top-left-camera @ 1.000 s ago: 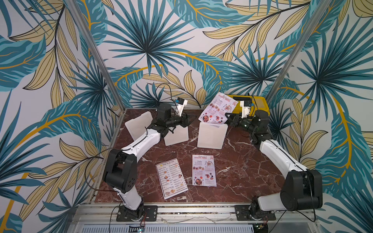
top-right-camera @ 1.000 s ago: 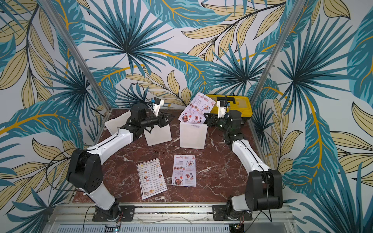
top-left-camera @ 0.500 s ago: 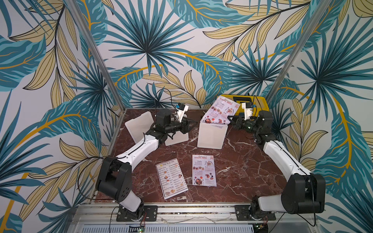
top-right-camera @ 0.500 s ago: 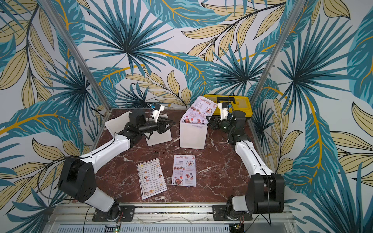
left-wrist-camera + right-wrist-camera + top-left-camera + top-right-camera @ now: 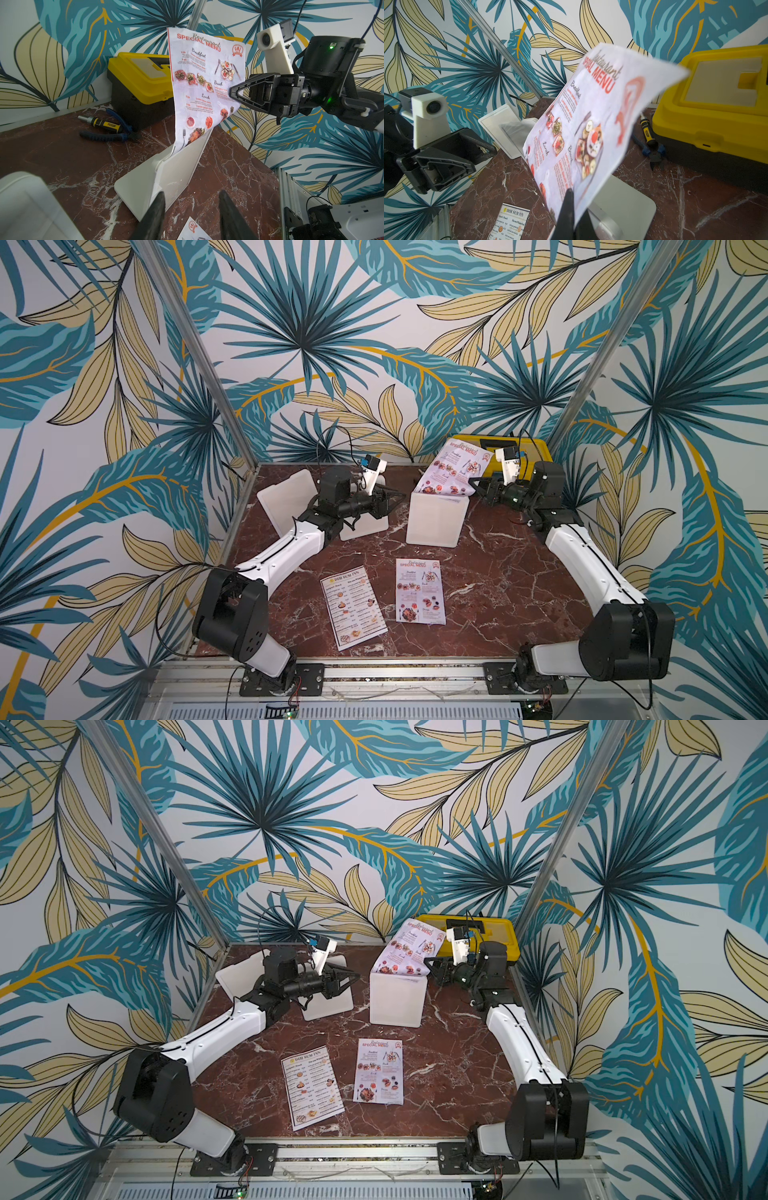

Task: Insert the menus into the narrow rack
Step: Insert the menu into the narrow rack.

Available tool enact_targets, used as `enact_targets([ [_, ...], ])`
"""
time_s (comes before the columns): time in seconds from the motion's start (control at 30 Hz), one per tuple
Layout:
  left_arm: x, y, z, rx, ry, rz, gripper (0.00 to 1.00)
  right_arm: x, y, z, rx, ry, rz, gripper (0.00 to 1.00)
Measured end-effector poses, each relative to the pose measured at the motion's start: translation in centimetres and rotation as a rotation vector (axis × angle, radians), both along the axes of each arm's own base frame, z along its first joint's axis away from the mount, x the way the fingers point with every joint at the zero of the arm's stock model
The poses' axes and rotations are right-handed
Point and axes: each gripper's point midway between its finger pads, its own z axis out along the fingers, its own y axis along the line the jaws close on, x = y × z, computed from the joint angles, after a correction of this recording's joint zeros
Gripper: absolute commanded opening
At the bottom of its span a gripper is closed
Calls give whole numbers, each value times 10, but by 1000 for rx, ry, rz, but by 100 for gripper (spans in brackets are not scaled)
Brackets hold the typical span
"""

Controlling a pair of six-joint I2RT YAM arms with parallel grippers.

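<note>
Left arm [image 5: 291, 545] has drawn back, left gripper [image 5: 399, 499] now closer to white rack [image 5: 434, 522], jaws apart, empty. SPECIAL MENU sheet [image 5: 451, 466]: curled, upright, lower edge in rack slot, far centre; right gripper [image 5: 477, 485] clenched on it.

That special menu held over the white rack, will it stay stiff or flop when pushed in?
Probably floppy: the menu curves and wrinkles, pinched at one edge by the right tool. Likely very light, a thin sheet. Its lower end may buckle at the rack rather than slide.
</note>
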Motion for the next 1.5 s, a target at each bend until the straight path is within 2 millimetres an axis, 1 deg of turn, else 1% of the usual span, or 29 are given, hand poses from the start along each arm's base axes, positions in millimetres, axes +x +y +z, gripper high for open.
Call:
enact_targets([
  [0.2,3,-1,-3,5,0,-2,41,1,-5,-4,-30,24,-30,0],
  [0.5,31,-16,-5,7,-5,-14,40,12,-10,-14,-46,54,-60,0],
  [0.6,38,-20,-5,5,-8,-21,40,14,-9,-18,-46,63,-58,0],
  [0.73,40,-27,-1,1,-20,-42,40,15,-6,-21,-46,70,-49,0],
  [0.8,40,-33,2,-1,-35,-58,40,16,-4,-20,-45,62,-43,0],
  [0.9,42,-39,6,-6,-48,-77,39,17,0,-11,-30,8,-20,0],
  [0.97,44,-43,3,-6,-44,-88,38,17,3,-8,-20,-21,-4,0],
  [1.2,51,-49,-21,8,2,-105,35,15,6,-3,-11,-71,17,1],
  [1.3,53,-51,-30,13,18,-112,32,15,7,-2,-7,-80,20,8],
  [1.37,53,-52,-33,14,25,-116,29,15,7,-2,0,-82,20,20],
  [1.43,53,-52,-31,11,24,-120,25,15,8,-2,6,-85,25,28],
  [1.5,54,-53,-27,7,15,-126,18,14,10,-1,12,-93,33,32],
])
